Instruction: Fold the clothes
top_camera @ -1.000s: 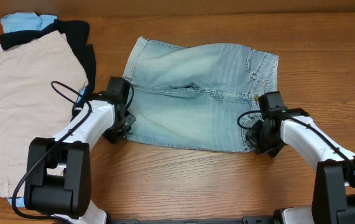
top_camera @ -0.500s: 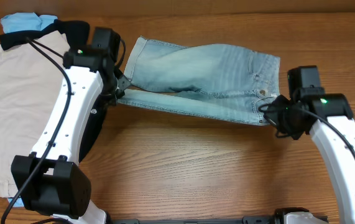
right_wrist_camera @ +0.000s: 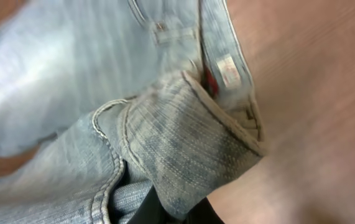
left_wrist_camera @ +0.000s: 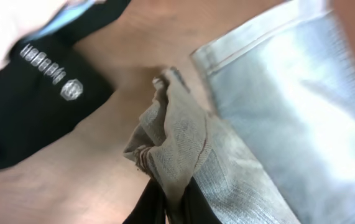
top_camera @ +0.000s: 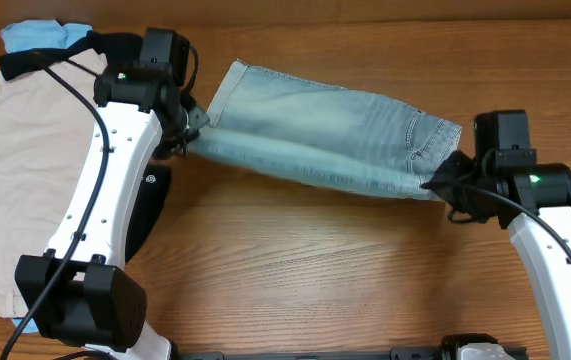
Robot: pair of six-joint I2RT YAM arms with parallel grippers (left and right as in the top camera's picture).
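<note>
Currently: denim shorts (top_camera: 325, 135), pale blue, 1 pc, stretched btwn both tools across mid worktop (top_camera: 315, 280), slanting down from left to right.
Left tool (top_camera: 193, 128): pressed together on bunched leg-hem corner.
Right tool (top_camera: 443, 183): pinching waistband corner nr small label (right_wrist_camera: 229, 68).
Far left stack: beige garment (top_camera: 35, 150) on top; black garment (top_camera: 115, 45) and sky-blue garment (top_camera: 35, 35) showing at rear edge.
</note>
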